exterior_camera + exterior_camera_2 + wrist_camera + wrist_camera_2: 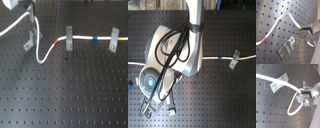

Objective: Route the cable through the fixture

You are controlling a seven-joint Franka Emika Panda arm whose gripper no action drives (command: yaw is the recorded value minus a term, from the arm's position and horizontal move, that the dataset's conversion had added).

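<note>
1. In the first exterior view the lower half of the frame is bare black perforated bench point(65, 100), dotted with rows of small holes
2. Above that, in the middle band, the cable point(47, 51) dips to its lowest loop just left of centre, then climbs right past a small red band point(56, 43)
3. From there it passes the two upright grey clips, the centre clip point(69, 38) and the right clip point(115, 40), with a blue band point(95, 37) between them
4. The fixture point(31, 41), a slanted grey bracket, sits at the left of the first exterior view; the cable runs just beside its upper end, and I cannot tell whether it is seated in it
5. At the upper left of that frame the tool point(31, 16) comes down over the cable, which continues off the left edge
6. In the second wrist view the tool point(304, 32) is clenched on the cable point(278, 21) at the right of the frame, with the fixture point(287, 47) lying apart, low in the centre
7. The first wrist view shows the cable point(281, 82) crossing in front of the fixture point(279, 82) at the upper left, then looping into the tool point(301, 95)
8. The second exterior view is mostly filled by the arm point(175, 50); the cable point(215, 58) leads right to a clip point(234, 59)
</note>
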